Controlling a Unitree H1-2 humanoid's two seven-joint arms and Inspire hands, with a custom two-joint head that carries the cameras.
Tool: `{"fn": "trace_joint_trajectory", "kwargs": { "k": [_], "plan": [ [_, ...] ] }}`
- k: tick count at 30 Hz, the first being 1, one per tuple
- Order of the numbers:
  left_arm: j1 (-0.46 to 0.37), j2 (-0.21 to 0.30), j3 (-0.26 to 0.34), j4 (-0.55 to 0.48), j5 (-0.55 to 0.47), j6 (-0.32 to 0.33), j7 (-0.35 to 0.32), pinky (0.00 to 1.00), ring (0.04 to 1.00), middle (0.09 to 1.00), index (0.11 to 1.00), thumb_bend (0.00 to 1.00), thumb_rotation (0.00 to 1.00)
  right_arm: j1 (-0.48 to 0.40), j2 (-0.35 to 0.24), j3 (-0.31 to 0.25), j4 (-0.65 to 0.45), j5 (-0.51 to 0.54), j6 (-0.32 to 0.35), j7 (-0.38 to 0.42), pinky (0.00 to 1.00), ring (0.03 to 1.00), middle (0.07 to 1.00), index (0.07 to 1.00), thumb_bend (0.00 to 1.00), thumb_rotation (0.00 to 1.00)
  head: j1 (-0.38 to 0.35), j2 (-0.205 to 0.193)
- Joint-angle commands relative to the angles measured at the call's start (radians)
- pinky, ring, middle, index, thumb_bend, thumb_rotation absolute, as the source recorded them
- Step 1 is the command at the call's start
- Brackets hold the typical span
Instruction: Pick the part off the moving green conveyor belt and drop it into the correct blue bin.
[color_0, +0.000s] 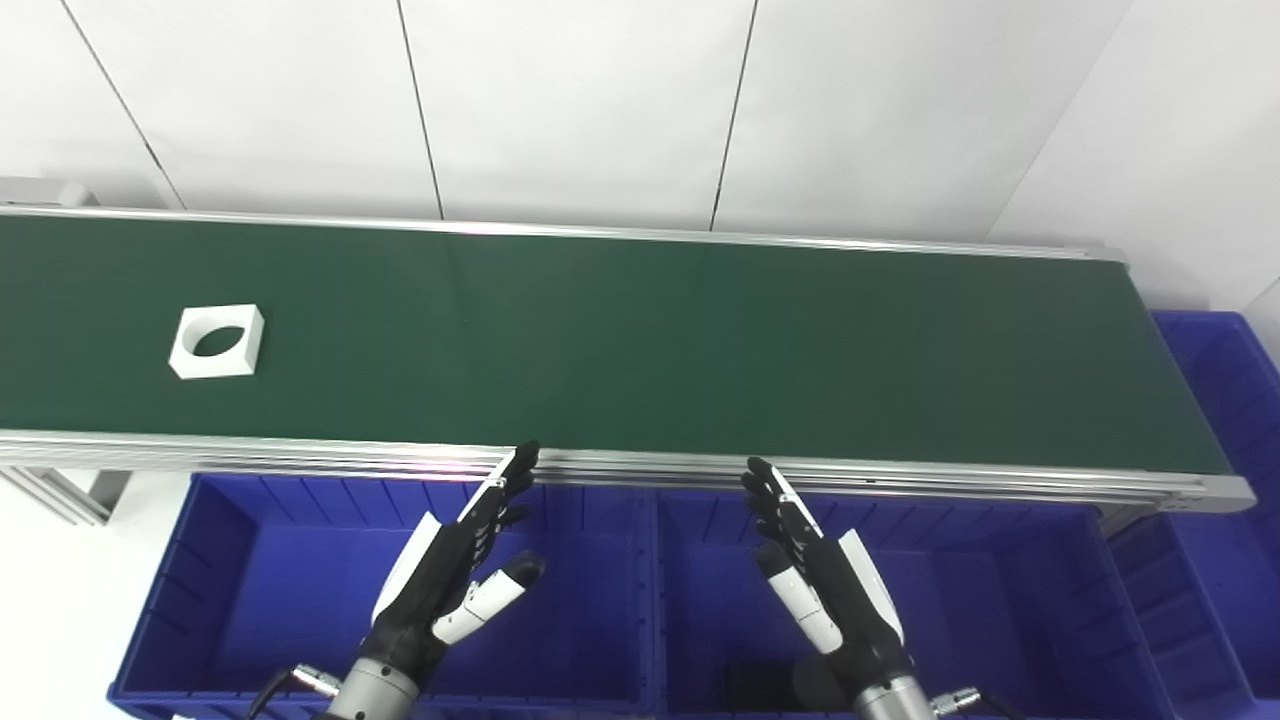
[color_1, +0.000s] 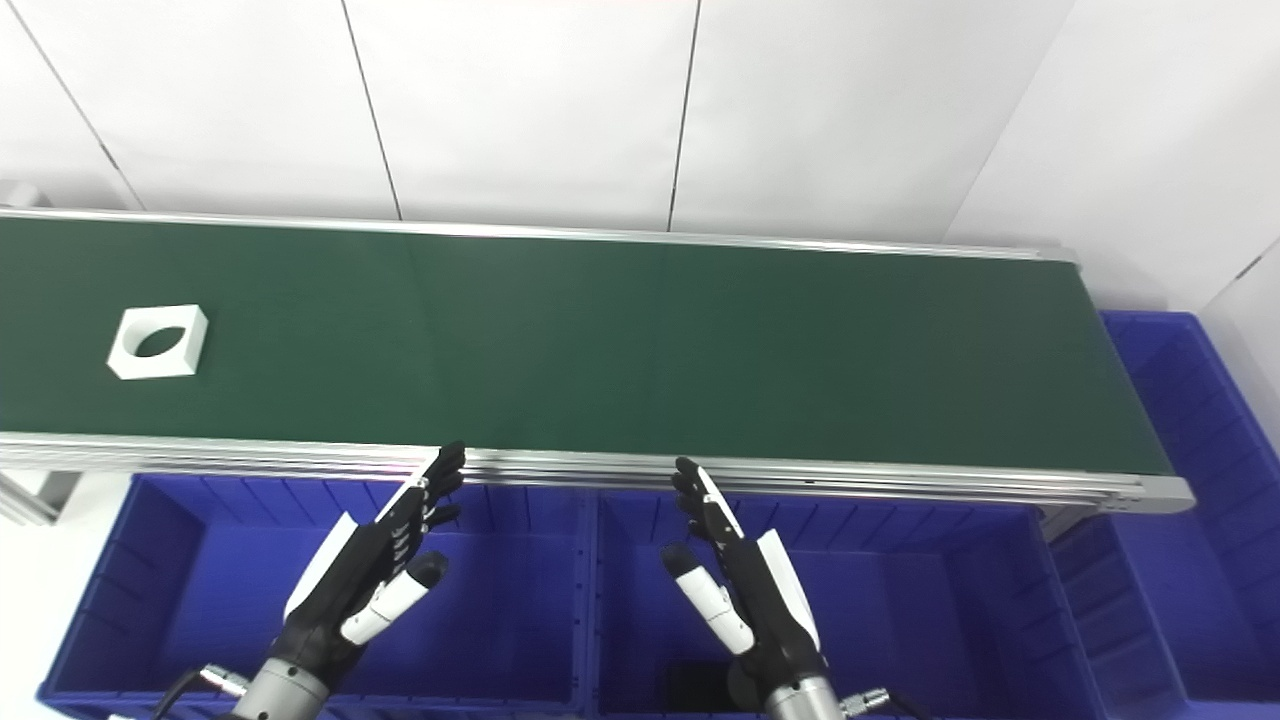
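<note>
— Hovering over the near blue plastic bins, left hand (color_0: 445, 575) with fingers spread and empty; fingertips reaching over the conveyor's aluminium front rail (color_0: 640, 465).

— Same for the right hand (color_0: 825, 575); fingers apart, thumb out, holding nothing; poised above the middle open-topped blue plastic bin (color_0: 1010, 610), with the left one above the left open-topped blue plastic bin (color_0: 250, 590).

— And the part?

— Lying flat on the long dark green conveyor belt (color_0: 700, 350), far toward its left end; white square block with a round hole through it (color_0: 217, 341); well apart from both hands, nearer the left one; touched by nothing.

— Progress, then?

— Barely begun, by the look of it; no grasp made, no lift, nothing dropped; left bin seemingly bare, though a dark shape at the bottom of the middle bin (color_0: 770, 685) too hidden behind the right wrist to identify.

— Left to do?

— Nearly everything; meeting the block on the belt, closing around its outer edges, lifting clear of the rail, choosing a bin; third blue plastic bin (color_0: 1225, 400) sitting past the belt's right end; impossible to tell from here which bin counts as correct.
</note>
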Motion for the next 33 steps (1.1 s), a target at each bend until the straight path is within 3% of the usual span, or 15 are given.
{"fn": "trace_joint_trajectory", "kwargs": {
  "k": [1, 8, 15, 33],
  "plan": [
    [-0.016, -0.001, 0.002, -0.010, -0.004, -0.048, 0.006, 0.92, 0.972, 0.986, 0.970, 0.69, 0.86, -0.008, 0.007, 0.000, -0.015, -0.002, -0.043, -0.012, 0.93, 0.944, 0.950, 0.980, 0.68, 1.00, -0.001, -0.001],
    [-0.022, 0.011, 0.008, 0.015, -0.018, -0.072, -0.002, 0.92, 0.980, 0.995, 0.974, 0.69, 0.86, -0.017, 0.018, 0.006, 0.006, -0.010, -0.051, -0.016, 0.94, 0.948, 0.949, 0.982, 0.70, 1.00, -0.020, -0.021],
    [-0.021, 0.008, 0.004, 0.036, -0.016, -0.092, -0.003, 0.92, 0.978, 0.992, 0.973, 0.71, 0.86, -0.008, 0.015, -0.001, -0.002, -0.006, -0.057, -0.014, 0.95, 0.959, 0.952, 0.989, 0.68, 1.00, 0.056, -0.025],
    [-0.007, -0.008, -0.007, 0.026, 0.003, -0.089, 0.010, 0.94, 0.988, 1.000, 0.971, 0.72, 0.87, -0.003, 0.003, -0.006, 0.000, 0.001, -0.066, -0.013, 0.93, 0.947, 0.949, 0.983, 0.67, 1.00, 0.084, -0.048]
  ]
}}
